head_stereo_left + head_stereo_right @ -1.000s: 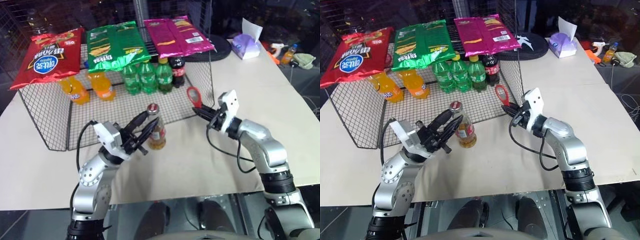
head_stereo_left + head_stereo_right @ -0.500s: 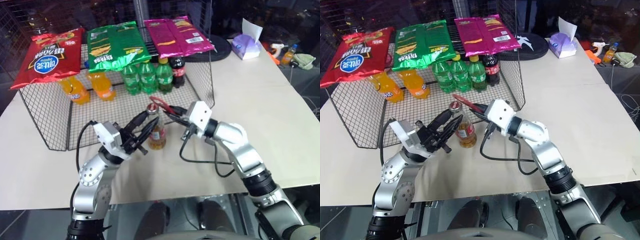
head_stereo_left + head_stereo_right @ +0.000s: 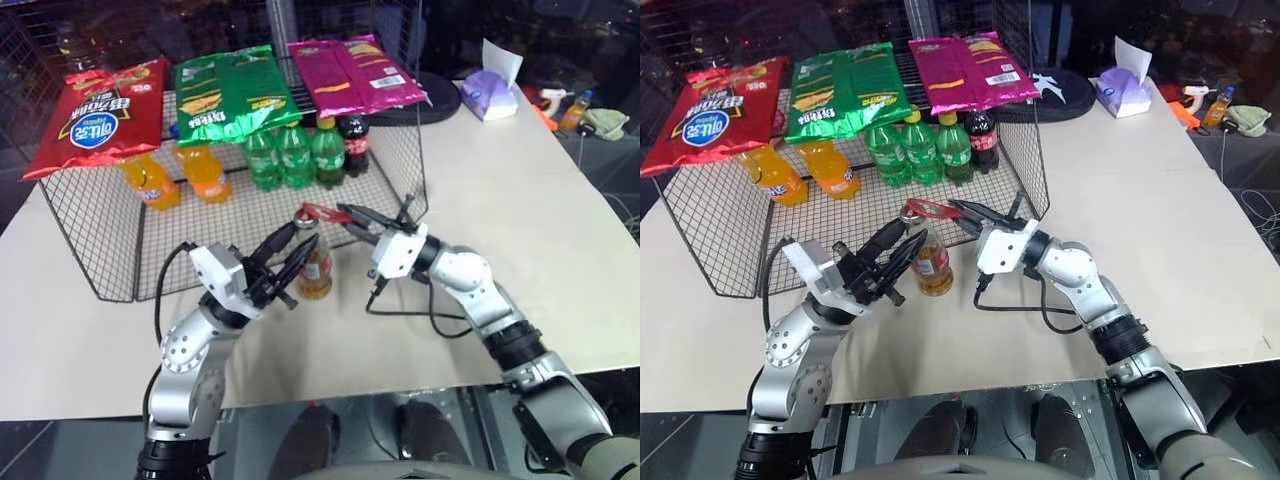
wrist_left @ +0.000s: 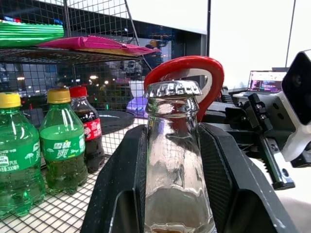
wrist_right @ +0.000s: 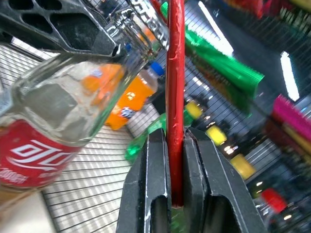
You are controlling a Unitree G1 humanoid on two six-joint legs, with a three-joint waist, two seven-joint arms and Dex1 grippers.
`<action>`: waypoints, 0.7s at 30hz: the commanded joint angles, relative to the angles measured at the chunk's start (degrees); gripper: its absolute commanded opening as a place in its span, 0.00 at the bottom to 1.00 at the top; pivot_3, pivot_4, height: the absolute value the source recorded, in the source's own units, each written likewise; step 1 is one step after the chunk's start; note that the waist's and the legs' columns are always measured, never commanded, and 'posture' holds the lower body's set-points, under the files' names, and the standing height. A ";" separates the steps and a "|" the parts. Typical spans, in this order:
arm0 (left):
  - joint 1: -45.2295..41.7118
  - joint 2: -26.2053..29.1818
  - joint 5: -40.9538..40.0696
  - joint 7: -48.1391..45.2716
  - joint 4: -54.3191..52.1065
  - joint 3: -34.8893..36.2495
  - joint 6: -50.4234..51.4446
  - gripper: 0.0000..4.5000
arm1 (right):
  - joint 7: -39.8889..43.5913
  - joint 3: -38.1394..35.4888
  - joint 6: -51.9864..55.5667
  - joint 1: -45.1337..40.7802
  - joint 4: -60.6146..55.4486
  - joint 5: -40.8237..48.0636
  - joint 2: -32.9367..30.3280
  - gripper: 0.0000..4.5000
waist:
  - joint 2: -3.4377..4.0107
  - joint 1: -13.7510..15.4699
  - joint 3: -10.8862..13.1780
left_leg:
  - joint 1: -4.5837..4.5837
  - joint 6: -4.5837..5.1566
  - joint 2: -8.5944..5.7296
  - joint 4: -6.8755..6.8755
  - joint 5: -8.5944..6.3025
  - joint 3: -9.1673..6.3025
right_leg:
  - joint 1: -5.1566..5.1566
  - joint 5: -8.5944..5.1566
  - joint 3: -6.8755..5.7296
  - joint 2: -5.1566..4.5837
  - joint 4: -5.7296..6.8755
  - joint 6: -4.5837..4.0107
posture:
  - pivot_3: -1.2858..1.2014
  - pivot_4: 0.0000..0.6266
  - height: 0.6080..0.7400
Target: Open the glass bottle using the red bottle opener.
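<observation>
The glass bottle [image 3: 316,268], clear with amber liquid and a red-and-white label, stands upright on the table in front of the wire rack. My left gripper [image 3: 304,237] is shut on it, one black finger [image 4: 121,184] on each side of the glass [image 4: 177,165]. My right gripper [image 3: 351,214] reaches in from the right, shut on the handle of the red bottle opener [image 3: 319,212]. The opener's ring [image 4: 197,73] arches over and behind the metal cap [image 4: 172,90]. I cannot tell whether it is hooked on. In the right wrist view the opener [image 5: 175,87] shows edge-on beside the bottle [image 5: 58,111].
A black wire rack [image 3: 90,240] stands just behind the bottle, with its corner post [image 3: 422,150] close to my right gripper. Chip bags [image 3: 230,90] lie on top; orange soda bottles [image 3: 205,170], green bottles [image 3: 290,155] and a cola bottle [image 3: 356,140] stand under them. A tissue box [image 3: 490,92] is at the far right.
My right gripper has swung left with the opener, from beside the rack's corner to the bottle's cap, and rolled so that the ring lies flatter. The left gripper and the bottle stayed put.
</observation>
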 commanded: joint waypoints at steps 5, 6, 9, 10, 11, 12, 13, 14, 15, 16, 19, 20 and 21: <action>-0.12 0.22 1.10 0.73 1.36 -0.56 0.88 0.23 | -3.34 2.97 -8.24 -3.17 5.23 -6.22 0.53 0.00 | 0.00 0.01 0.00 | 0.19 0.00 0.01 -0.04 0.00 0.03 | 0.12 0.00 0.03 0.01 -0.01 0.00 | 0.52 0.24 1.00; -0.26 0.24 1.06 0.70 1.49 -0.52 0.88 0.23 | -3.72 3.13 -8.72 -3.26 6.01 -6.64 0.61 0.00 | 0.00 -0.01 0.00 | 0.24 0.00 0.01 -0.05 0.00 0.04 | 0.20 0.00 0.05 0.01 -0.01 -0.01 | 0.52 0.24 1.00; -0.41 0.16 1.07 0.67 1.62 -0.64 0.81 0.23 | -4.51 3.60 -9.65 -3.32 8.02 -7.12 1.01 0.00 | 0.00 -0.01 0.00 | 0.38 0.01 0.01 -0.07 0.00 0.04 | 0.32 -0.01 0.05 0.01 -0.02 -0.01 | 0.52 0.24 1.00; -0.52 0.08 1.18 0.69 1.68 -0.79 0.80 0.23 | -4.90 3.59 -9.71 -3.10 8.70 -6.81 1.48 0.00 | 0.00 -0.02 0.00 | 0.40 0.01 0.02 -0.07 0.00 0.04 | 0.34 -0.01 0.05 0.02 -0.01 -0.01 | 0.52 0.24 1.00; -0.62 0.02 1.26 0.72 1.72 -0.91 0.79 0.23 | -5.29 3.49 -9.78 -2.92 9.24 -6.55 1.89 0.00 | 0.00 -0.02 0.00 | 0.43 0.01 0.02 -0.07 0.00 0.03 | 0.37 -0.01 0.05 0.03 -0.02 -0.01 | 0.52 0.24 1.00; -0.70 -0.02 1.30 0.77 1.75 -0.98 0.80 0.23 | -5.91 3.28 -9.94 -2.74 9.79 -6.48 2.32 0.00 | 0.01 -0.01 0.00 | 0.43 0.01 0.03 -0.07 0.00 0.04 | 0.37 -0.01 0.06 0.03 -0.01 -0.01 | 0.52 0.24 1.00; -0.89 -0.07 1.32 0.83 1.82 -1.05 0.86 0.23 | -6.47 3.28 -10.44 -2.65 10.92 -6.59 2.68 0.00 | 0.01 -0.01 0.00 | 0.44 0.01 0.03 -0.07 0.00 0.03 | 0.37 -0.01 0.06 0.04 -0.01 -0.01 | 0.52 0.24 1.00; -1.02 -0.08 1.33 0.86 1.87 -1.10 0.90 0.23 | -6.59 3.67 -11.18 -2.59 12.31 -6.76 2.94 0.00 | 0.01 0.00 -0.01 | 0.43 0.01 0.03 -0.06 0.00 0.03 | 0.37 -0.01 0.06 0.04 -0.01 -0.01 | 0.52 0.24 1.00; -1.10 -0.07 1.31 0.86 1.90 -1.15 0.93 0.23 | -6.70 3.99 -11.85 -2.53 13.57 -6.77 3.25 0.00 | 0.01 0.00 -0.01 | 0.43 0.01 0.03 -0.06 0.00 0.03 | 0.37 -0.01 0.06 0.03 -0.01 -0.01 | 0.52 0.24 1.00; -1.25 -0.04 1.28 0.85 2.03 -1.16 0.94 0.23 | -6.75 4.22 -12.29 -2.75 14.70 -6.65 3.65 0.00 | 0.01 -0.01 -0.01 | 0.43 0.01 0.03 -0.06 0.00 0.03 | 0.38 -0.01 0.06 0.03 -0.01 -0.01 | 0.52 0.24 1.00; -1.51 0.11 1.31 0.82 2.34 -1.19 0.90 0.23 | -7.50 4.60 -14.05 -4.02 16.87 -7.47 4.33 0.00 | 0.03 -0.05 -0.02 | 0.49 0.01 0.03 -0.06 0.00 0.03 | 0.42 -0.01 0.07 0.03 -0.02 -0.01 | 0.52 0.24 1.00; -1.60 0.16 1.32 0.86 2.38 -1.16 0.91 0.23 | -7.75 4.53 -14.06 -4.20 17.33 -7.23 4.94 0.00 | 0.03 -0.05 -0.02 | 0.51 0.01 0.03 -0.07 0.00 0.03 | 0.44 -0.01 0.07 0.03 -0.01 -0.01 | 0.52 0.24 1.00; -1.66 0.18 1.33 0.89 2.40 -1.13 0.91 0.23 | -7.94 4.44 -14.07 -4.32 17.74 -6.99 5.40 0.00 | 0.03 -0.05 -0.02 | 0.51 0.01 0.03 -0.07 0.00 0.03 | 0.45 -0.01 0.06 0.04 -0.01 -0.01 | 0.52 0.24 1.00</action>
